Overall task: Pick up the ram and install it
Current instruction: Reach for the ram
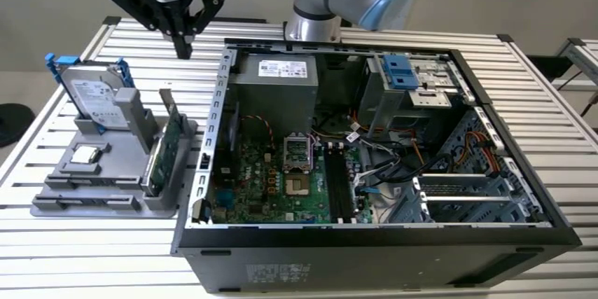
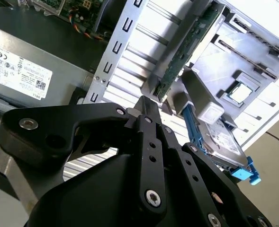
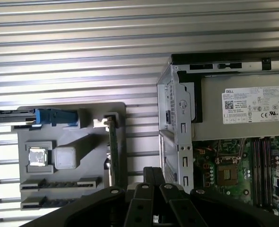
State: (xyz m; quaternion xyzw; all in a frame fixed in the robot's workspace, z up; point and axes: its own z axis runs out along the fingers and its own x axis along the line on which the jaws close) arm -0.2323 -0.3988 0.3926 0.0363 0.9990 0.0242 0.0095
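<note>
claw closed, ram upright in grey holder, hard drive alongside

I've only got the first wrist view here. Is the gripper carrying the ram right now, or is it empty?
Observer: Empty. In the second wrist view the gripper is shut, fingertips together with nothing between them.
Operator: How high is it?
Observer: In the exterior view it hangs above the table, on the far side of the gray holder, and seems to touch nothing.
Operator: And the thin green line in that holder?
Observer: The second wrist view shows its face: a long green board standing on edge, next to the hard drive with blue rails.
</note>
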